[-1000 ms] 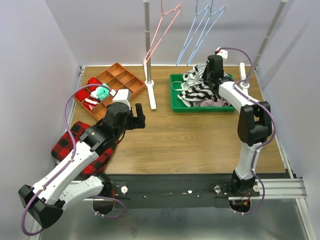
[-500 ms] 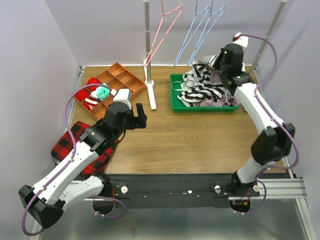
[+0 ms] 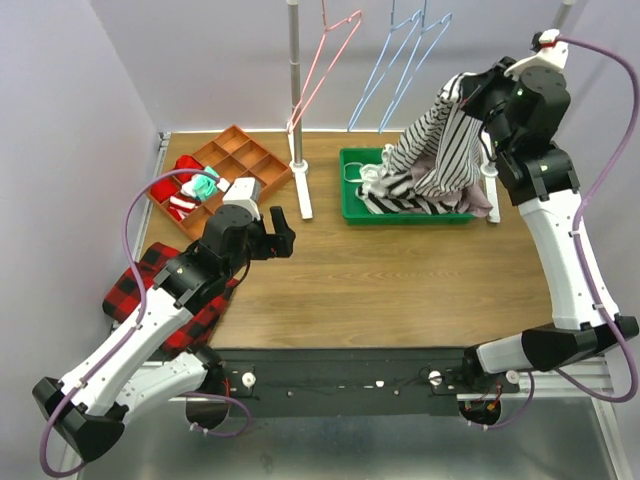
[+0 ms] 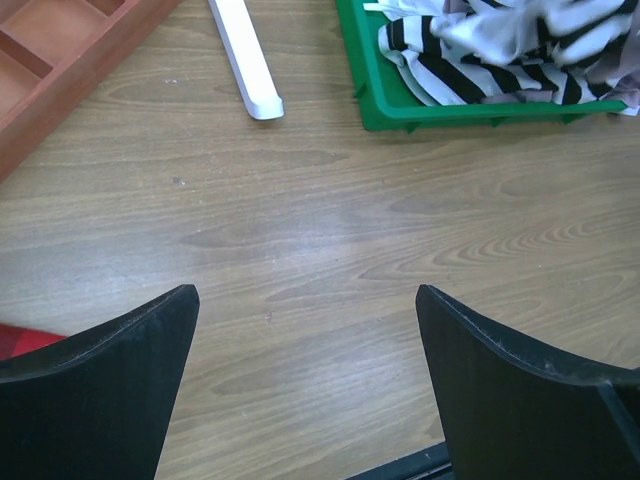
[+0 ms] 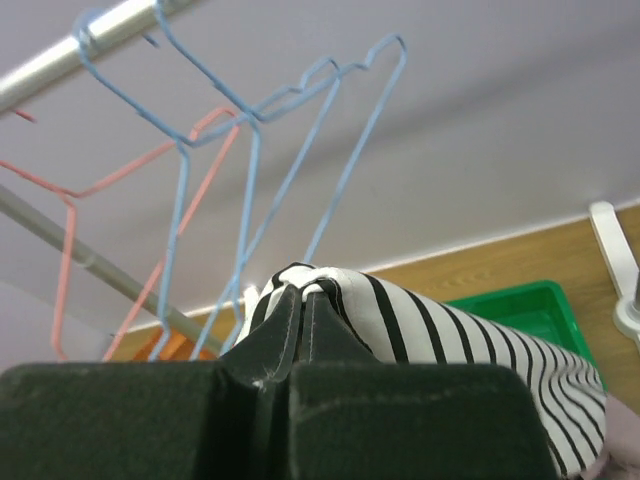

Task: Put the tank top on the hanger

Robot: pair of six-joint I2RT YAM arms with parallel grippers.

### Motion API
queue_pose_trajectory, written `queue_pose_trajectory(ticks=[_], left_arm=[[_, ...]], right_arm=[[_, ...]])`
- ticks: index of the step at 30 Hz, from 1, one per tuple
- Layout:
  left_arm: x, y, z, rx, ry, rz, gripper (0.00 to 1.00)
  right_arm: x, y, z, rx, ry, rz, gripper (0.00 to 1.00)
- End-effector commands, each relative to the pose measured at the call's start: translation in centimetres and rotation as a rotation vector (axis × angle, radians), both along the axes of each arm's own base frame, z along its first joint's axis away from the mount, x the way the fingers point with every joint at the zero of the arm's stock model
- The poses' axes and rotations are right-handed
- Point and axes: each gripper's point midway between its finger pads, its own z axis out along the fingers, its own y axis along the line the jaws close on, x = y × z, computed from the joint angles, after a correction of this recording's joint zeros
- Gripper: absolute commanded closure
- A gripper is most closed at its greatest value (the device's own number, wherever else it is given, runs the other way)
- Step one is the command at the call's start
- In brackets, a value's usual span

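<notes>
My right gripper (image 3: pixel 468 88) is raised high at the back right, shut on a bunched fold of the tank top (image 3: pixel 440 140), white with thin dark stripes. The cloth hangs from the fingertips down into the green tray (image 3: pixel 345 190). In the right wrist view the shut gripper (image 5: pixel 305 295) pinches the tank top (image 5: pixel 430 315) just below the hangers. The pink-red hanger (image 3: pixel 325 60) hangs on the rail, left of the gripper, also visible as the hanger (image 5: pixel 65 250). My left gripper (image 3: pixel 280 232) hovers open over bare table, the gripper (image 4: pixel 305 300) holding nothing.
Two light blue hangers (image 3: pixel 400 60) hang between the pink one and my right gripper. A bolder striped garment (image 3: pixel 400 185) and mauve cloth (image 3: pixel 470 190) lie in the tray. The rack post (image 3: pixel 295 100), an orange organizer (image 3: pixel 240 160) and red plaid cloth (image 3: pixel 135 290) are at left.
My right arm has risen and swung right, lifting the tank top out of the tray up toward the rail. The left arm has barely moved.
</notes>
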Motion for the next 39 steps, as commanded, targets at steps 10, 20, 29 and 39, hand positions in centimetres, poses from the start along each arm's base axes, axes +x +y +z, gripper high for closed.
queue_pose_trajectory(ticks=[10, 20, 29, 39], left_arm=[[0.3, -1.6, 2.0, -0.075, -0.018, -0.047, 0.01], [0.9, -2.5, 1.6, -0.082, -0.010, -0.069, 0.01], [1.2, -3.3, 1.5, -0.106, -0.003, -0.079, 0.01], [1.4, -3.4, 0.9, -0.116, 0.011, -0.064, 0.01]], right_arm=[[7.9, 1.4, 4.5, -0.010, -0.074, -0.032, 0.99], [2.9, -0.4, 14.0, 0.046, -0.328, -0.061, 0.99], [-6.2, -0.3, 20.5, 0.154, -0.521, 0.074, 0.99], [-11.4, 5.2, 19.5, 0.238, -0.459, 0.450, 0.99]])
